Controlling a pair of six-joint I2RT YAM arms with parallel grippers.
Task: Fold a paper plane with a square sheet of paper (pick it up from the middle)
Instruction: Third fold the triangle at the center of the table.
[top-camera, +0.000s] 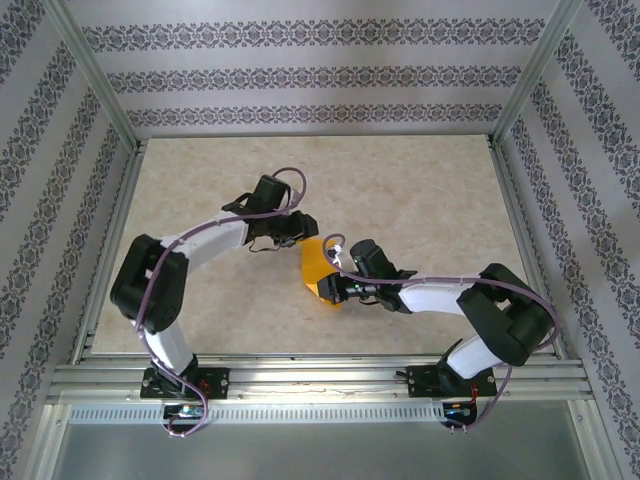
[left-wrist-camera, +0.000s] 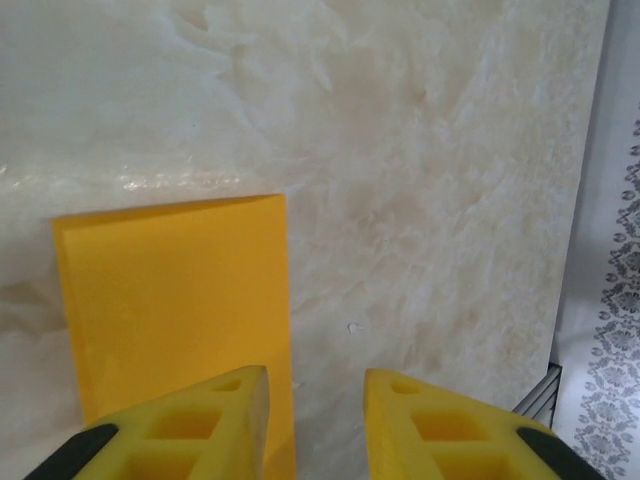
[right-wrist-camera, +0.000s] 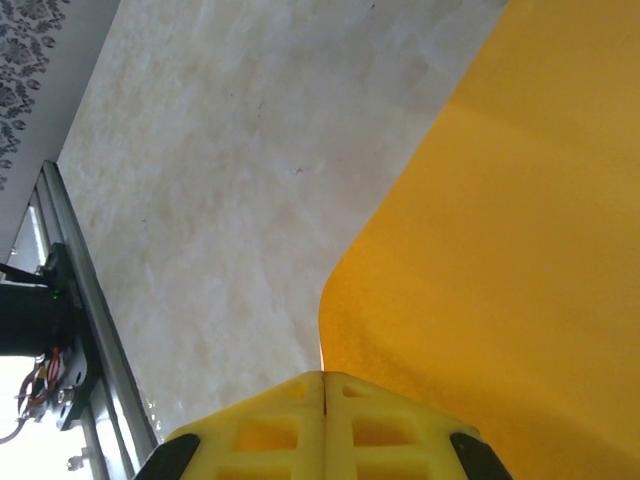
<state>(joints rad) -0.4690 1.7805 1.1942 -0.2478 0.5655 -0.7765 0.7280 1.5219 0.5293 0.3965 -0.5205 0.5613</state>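
Obs: the square sheet of paper (top-camera: 318, 268) lies on the worktop (top-camera: 420, 190) between the two arms, with no dart shape formed yet.

Right end effector (right-wrist-camera: 323, 378), on the sheet's side nearer the arm bases: fingers pressed together, orange paper coming out from between them. The pinched part curls up off the worktop.

Left end effector (left-wrist-camera: 317, 385), over the sheet's far side: partly open, nothing between the fingers. One finger overlaps the sheet's long edge; the other is over bare worktop just beside the sheet. This part of the sheet lies flat.

Judgement: the step looks like a fold-over.
- Left should press the flat part down beside the intended crease so the sheet cannot slide.
- Right should carry its pinched edge across in a low arc.
- Release only once the edges line up.

Risk: a sideways pull drags the thin sheet and skews the crease.
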